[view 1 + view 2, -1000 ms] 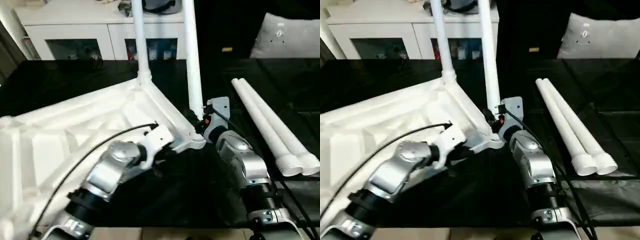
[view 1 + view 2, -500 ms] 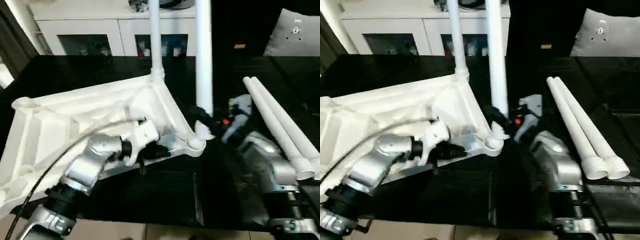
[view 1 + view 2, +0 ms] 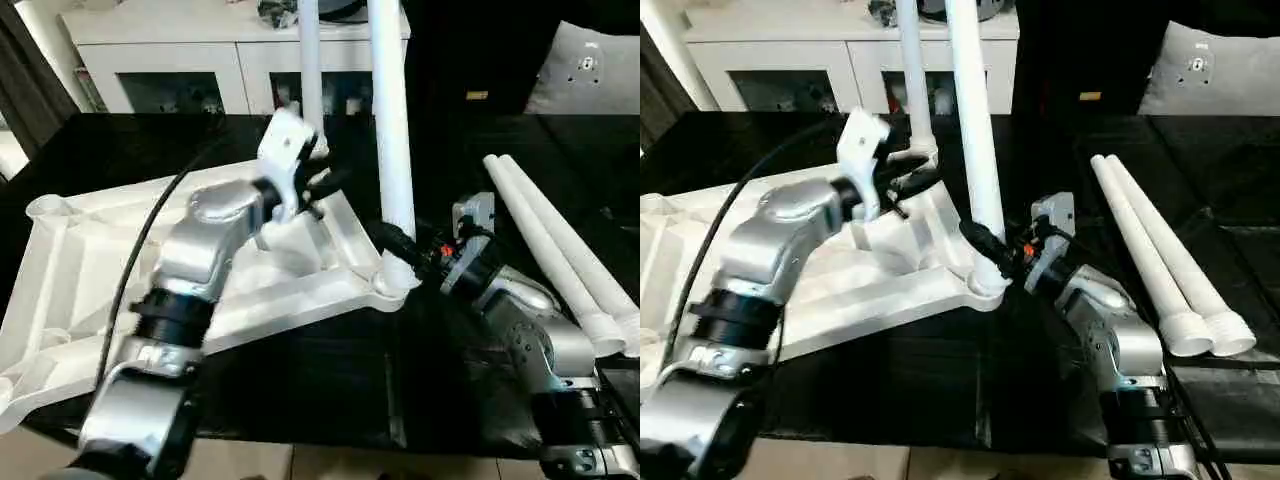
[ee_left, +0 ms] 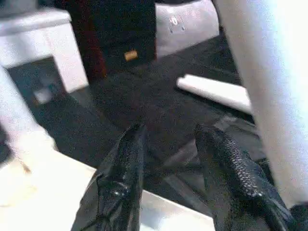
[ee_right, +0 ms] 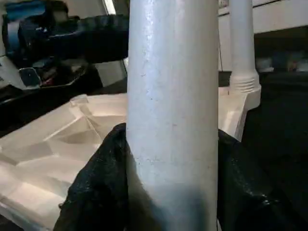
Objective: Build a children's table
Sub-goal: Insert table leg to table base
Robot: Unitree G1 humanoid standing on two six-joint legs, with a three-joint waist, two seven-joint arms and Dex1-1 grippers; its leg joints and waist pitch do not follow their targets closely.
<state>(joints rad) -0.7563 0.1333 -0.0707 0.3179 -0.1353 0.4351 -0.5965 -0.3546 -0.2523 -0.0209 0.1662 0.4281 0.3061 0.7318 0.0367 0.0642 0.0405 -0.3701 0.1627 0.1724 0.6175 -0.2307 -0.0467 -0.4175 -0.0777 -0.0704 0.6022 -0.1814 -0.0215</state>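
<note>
My right tool (image 3: 992, 247) is clamped on a leg (image 3: 975, 150) standing in the tabletop's (image 3: 120, 260) corner socket, mid-worktop. Left tool (image 3: 318, 185) is open, holding nothing. If the leg tilts, it could jam or pop out.

The tabletop (image 3: 120, 270) lies underside-up left of the right gripper (image 3: 397, 243) — one upright leg (image 3: 392, 150) between its fingers, another leg (image 3: 309, 70) behind; two loose legs (image 3: 560, 265) lie to its right.

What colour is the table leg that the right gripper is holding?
White. The leg shows best in the right wrist view, clamped in the right gripper.
</note>
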